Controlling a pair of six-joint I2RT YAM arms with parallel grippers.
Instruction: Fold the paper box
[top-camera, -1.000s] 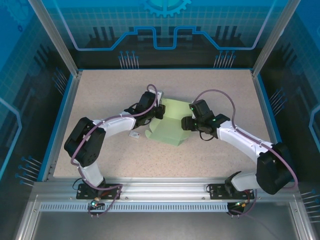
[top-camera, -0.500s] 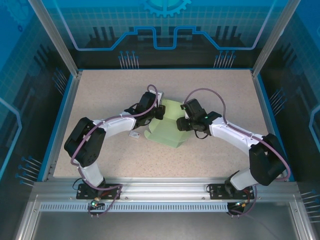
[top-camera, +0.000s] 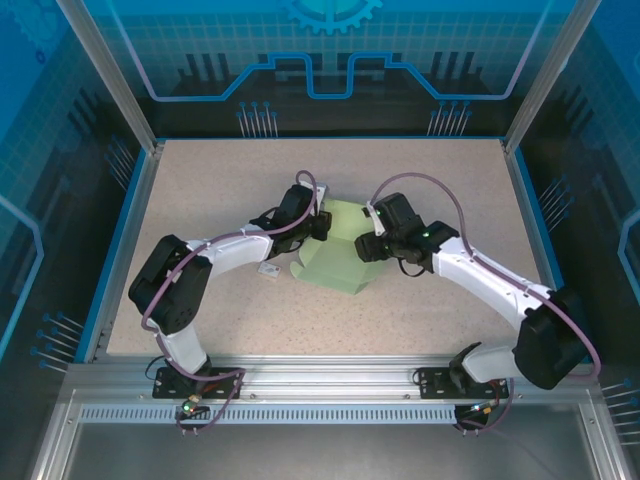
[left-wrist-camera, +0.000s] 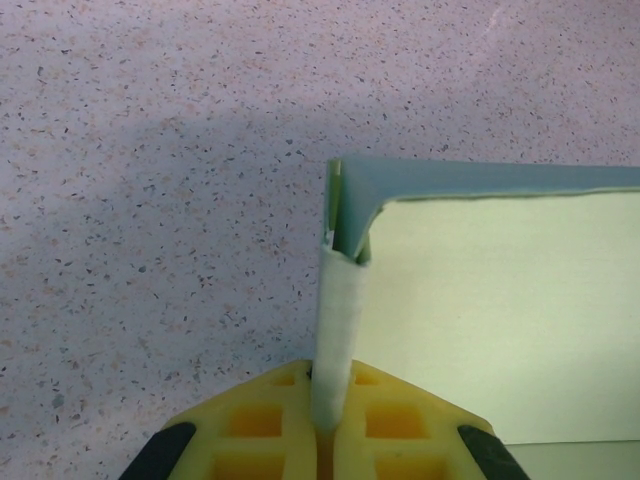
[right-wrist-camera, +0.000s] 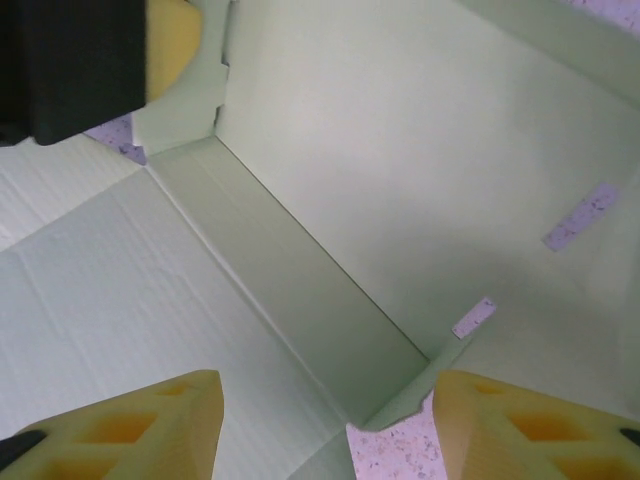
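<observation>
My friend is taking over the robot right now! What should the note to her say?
Left end effector: shut, pinching a raised edge of the paper box.
Right end effector: open, holding nothing, hovering over the inside of the box.
Where: the box sits near the middle of the table, between the two arms. A small white tag lies just to its left.
Done: at least one wall stands up, with a creased corner.
Left: the wide panel under the right end effector looks flat, so the box is only partly folded.
</observation>
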